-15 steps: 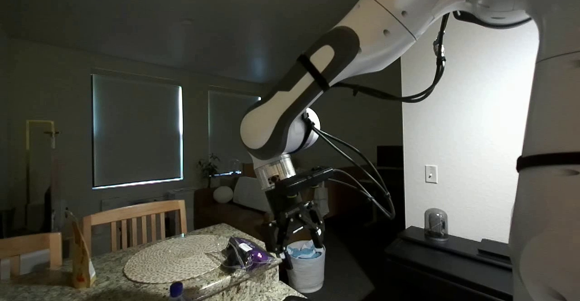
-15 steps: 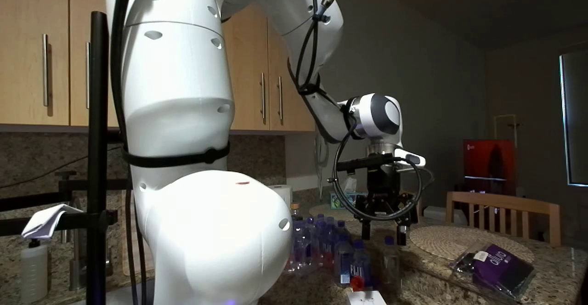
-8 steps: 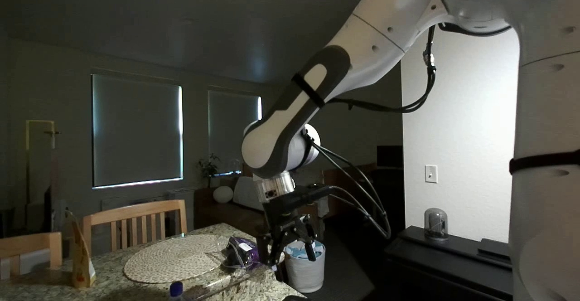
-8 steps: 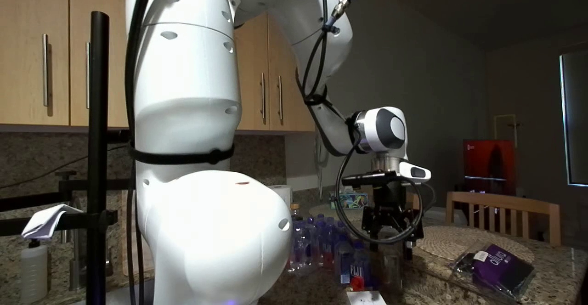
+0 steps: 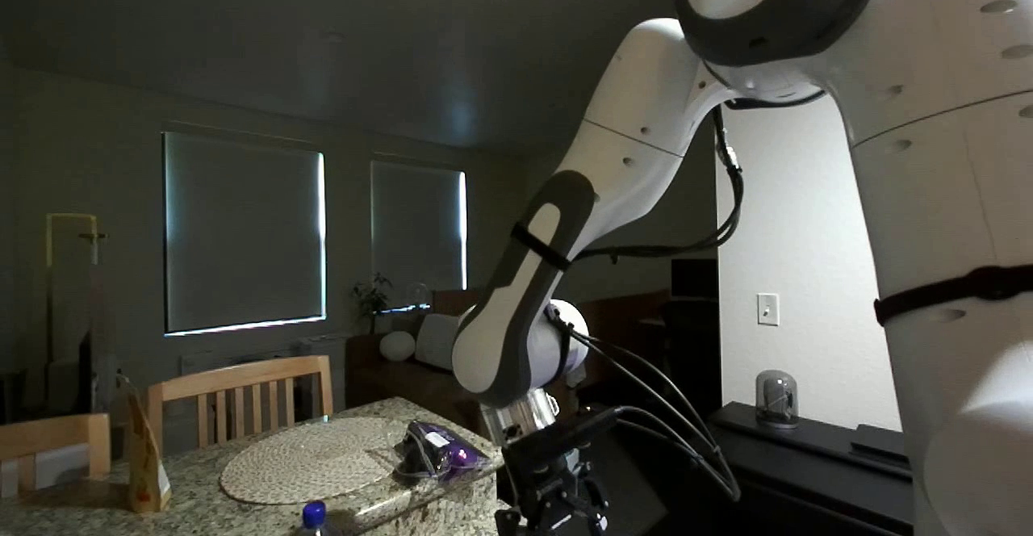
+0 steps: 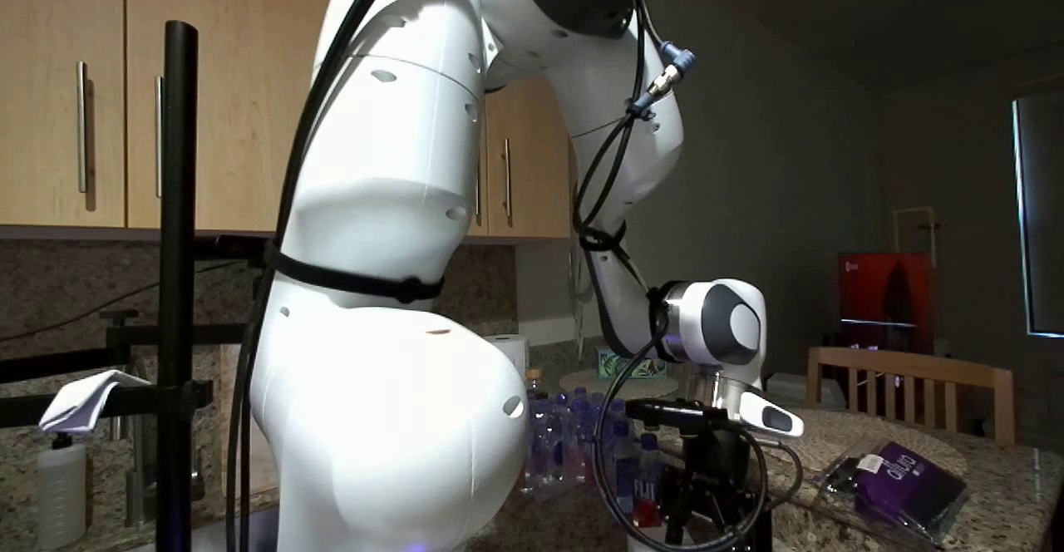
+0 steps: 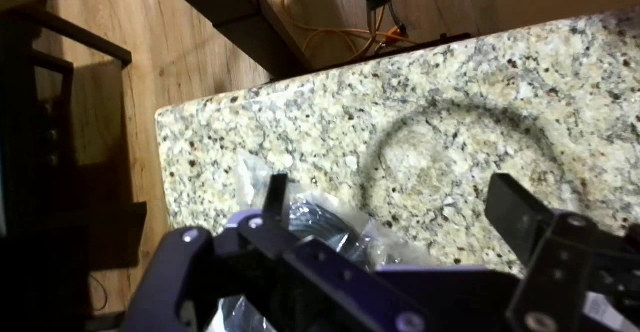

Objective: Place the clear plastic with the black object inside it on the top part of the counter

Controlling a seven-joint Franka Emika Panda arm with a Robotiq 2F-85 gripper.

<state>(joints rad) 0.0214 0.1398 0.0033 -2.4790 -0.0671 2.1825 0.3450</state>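
A crinkled clear plastic wrapper with a dark, glossy object inside (image 7: pixel 322 222) lies on the granite counter (image 7: pixel 310 122) in the wrist view. Much of it is hidden behind my gripper's left finger and linkage. I cannot make it out in the exterior views. My gripper (image 7: pixel 387 179) is open, with nothing between its fingers. The left finger is over the wrapper; I cannot tell whether it touches. The gripper also shows low in both exterior views (image 5: pixel 557 520) (image 6: pixel 719 523). The top part of the counter is the raised granite slab (image 5: pixel 202 504).
A purple and black package in clear plastic (image 6: pixel 906 485) lies at the raised slab's edge by a round woven mat (image 5: pixel 307 463). Several bottles (image 6: pixel 623 460) stand beside the arm. A blue-capped bottle (image 5: pixel 313 516) is near the slab. The counter's corner drops to the floor (image 7: pixel 165 47).
The arm has bent lower, and the open gripper has moved down, dropping to the bottom of both exterior views. The purple package on the raised slab has not moved.
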